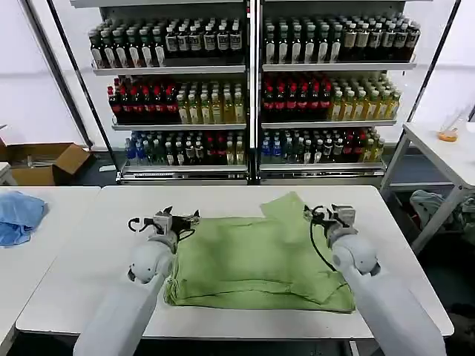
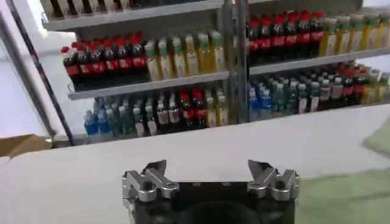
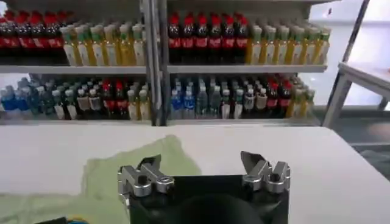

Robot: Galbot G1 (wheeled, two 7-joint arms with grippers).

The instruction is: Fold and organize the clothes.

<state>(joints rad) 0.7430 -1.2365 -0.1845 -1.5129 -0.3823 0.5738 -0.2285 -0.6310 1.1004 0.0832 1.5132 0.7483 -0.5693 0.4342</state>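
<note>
The clothes are one light green shirt lying partly folded on the white table, with one corner sticking out toward the far right. My left gripper hovers over the shirt's far left corner, jaws open and empty. My right gripper hangs at the shirt's far right edge, also open and empty. In the left wrist view the left gripper spreads wide over bare table, with green cloth off to one side. In the right wrist view the right gripper is open with the shirt's corner beyond one finger.
A light blue cloth lies on the neighbouring table at the left. Shelves of bottles stand behind the table. A cardboard box sits on the floor at far left, and another white table stands at the right.
</note>
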